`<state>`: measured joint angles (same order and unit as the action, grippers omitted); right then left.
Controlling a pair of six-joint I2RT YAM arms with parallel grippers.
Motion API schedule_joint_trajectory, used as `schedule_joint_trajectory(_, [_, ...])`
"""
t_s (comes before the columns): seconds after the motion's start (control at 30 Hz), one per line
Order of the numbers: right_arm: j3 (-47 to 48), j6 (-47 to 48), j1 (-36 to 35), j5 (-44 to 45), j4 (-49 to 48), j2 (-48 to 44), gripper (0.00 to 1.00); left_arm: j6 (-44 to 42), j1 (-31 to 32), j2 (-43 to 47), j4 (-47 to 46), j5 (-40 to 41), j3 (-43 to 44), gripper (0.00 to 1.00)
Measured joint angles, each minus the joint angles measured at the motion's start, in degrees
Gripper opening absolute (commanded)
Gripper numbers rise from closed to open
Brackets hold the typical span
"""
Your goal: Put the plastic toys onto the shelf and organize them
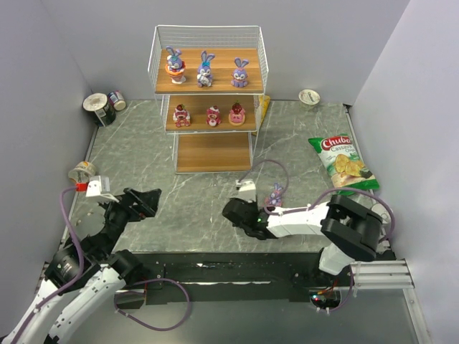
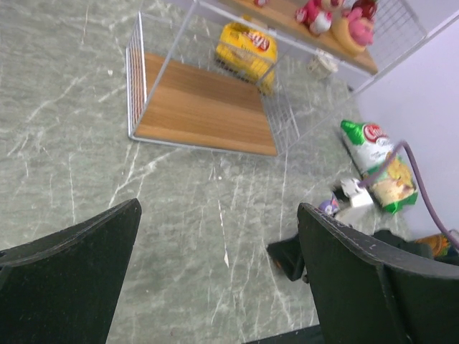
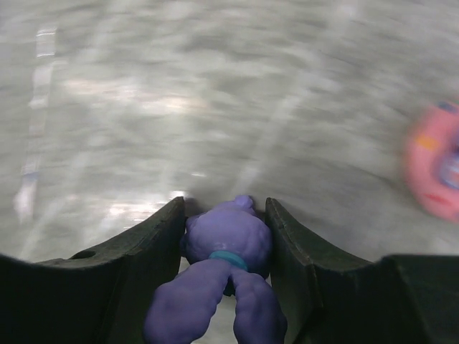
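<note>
Pick step. My right jaws pinch a purple bunny down by the surface, well short of the shelf. My left jaws are spread, idle. Next: let go of it on the table, close by.

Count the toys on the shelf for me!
6. Top board: left bunny, middle bunny, right bunny. Middle board: left pink figure, middle pink figure, right pink figure. Bottom board: none.

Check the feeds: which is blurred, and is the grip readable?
Right wrist view: grey marbled tabletop streaked with motion blur, a pink round object smeared at the right edge, yet the purple long-eared plastic bunny in the right pincer reads sharp. Top external and left wrist views: both crisp.
</note>
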<state>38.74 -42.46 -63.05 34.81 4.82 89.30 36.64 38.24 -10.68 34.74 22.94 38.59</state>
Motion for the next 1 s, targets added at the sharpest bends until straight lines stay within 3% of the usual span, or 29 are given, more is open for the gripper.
schedule_joint_trajectory(0.3, [10.5,15.0,-0.1,-13.0,-9.1,9.5,0.0,4.0,0.0,-9.8,-1.8,-4.8,0.9,0.96])
schedule_joint_trajectory(0.53, [14.4,21.8,0.0,-16.5,-10.6,14.1,0.01,8.3,0.0,-14.4,-6.3,-6.7,-2.5,0.96])
schedule_joint_trajectory(0.63, [14.6,22.8,0.2,-17.2,-11.2,14.5,0.09,9.6,0.0,-14.6,-6.2,-5.7,-3.6,0.96])
schedule_joint_trajectory(0.73, [14.8,23.2,0.3,-17.6,-11.5,14.8,0.21,10.8,0.0,-13.7,-6.2,-4.0,-3.7,0.96])
schedule_joint_trajectory(0.77, [15.0,23.3,0.4,-17.6,-11.6,14.9,0.3,11.1,0.0,-13.3,-6.1,-3.4,-3.7,0.96])
schedule_joint_trajectory(0.83, [15.0,23.3,0.4,-17.7,-11.7,15.0,0.34,11.6,0.0,-12.6,-5.9,-2.4,-3.7,0.96])
schedule_joint_trajectory(0.87, [15.1,23.3,0.4,-17.7,-11.7,15.0,0.45,11.8,0.0,-12.3,-5.8,-2.0,-3.7,0.96])
schedule_joint_trajectory(0.93, [15.1,23.3,0.4,-17.7,-11.7,15.0,0.54,12.4,0.0,-12.0,-5.6,-1.4,-3.7,0.96])
schedule_joint_trajectory(1.0, [15.1,23.2,0.4,-17.7,-11.7,14.9,0.69,12.7,0.0,-12.0,-5.2,-0.9,-3.7,0.96])
